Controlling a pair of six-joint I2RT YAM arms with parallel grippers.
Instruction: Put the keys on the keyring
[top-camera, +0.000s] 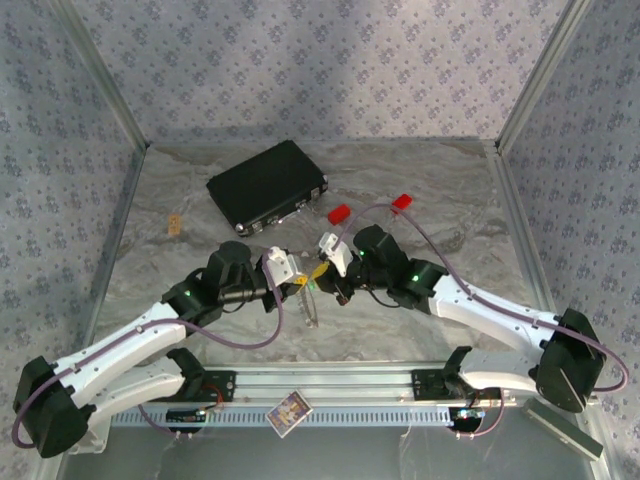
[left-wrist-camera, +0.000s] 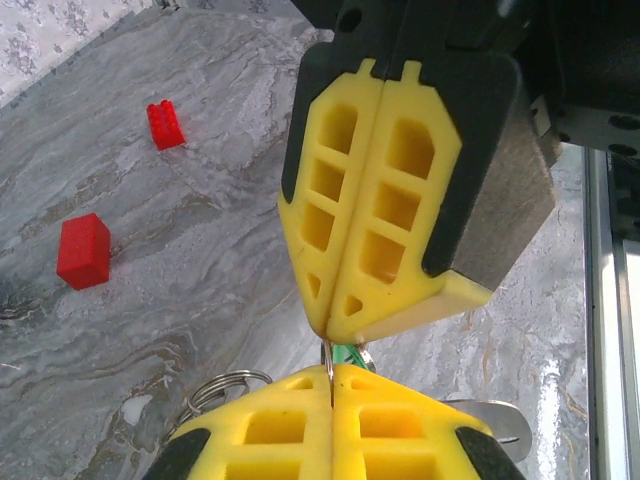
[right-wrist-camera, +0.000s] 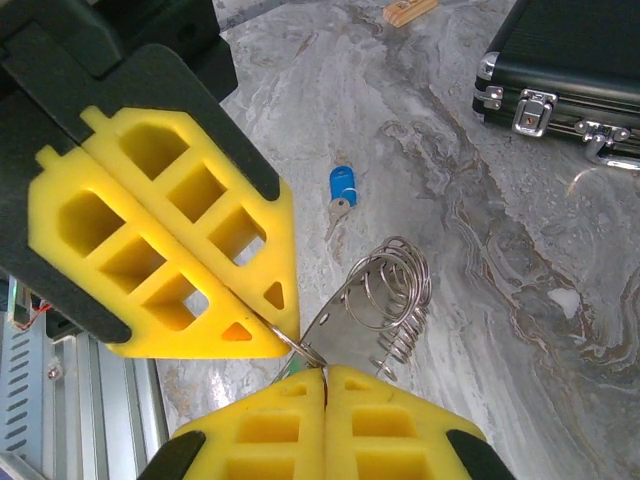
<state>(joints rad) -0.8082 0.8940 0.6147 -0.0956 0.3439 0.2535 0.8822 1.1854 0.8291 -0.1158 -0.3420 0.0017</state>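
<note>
The left hand (left-wrist-camera: 331, 375) rises from the bottom edge, its two yellow fingers pressed together. The right hand (left-wrist-camera: 338, 326) reaches down from above, its yellow fingers closed too, tip almost meeting tip. Between the tips a thin wire of the keyring (left-wrist-camera: 327, 354) runs from one seam to the other, with the green key (left-wrist-camera: 349, 353) just beside it. Silvery rings show left of the left hand and a flat metal tab (left-wrist-camera: 498, 420) to its right. A red block (left-wrist-camera: 83, 250) and a studded red brick (left-wrist-camera: 165, 124) lie well apart on the grey marbled table (left-wrist-camera: 200, 190)

Shiny metal keyring (right-wrist-camera: 398, 298); plastic-headed blue key (right-wrist-camera: 342, 186); glossy table (right-wrist-camera: 520, 330).
</note>
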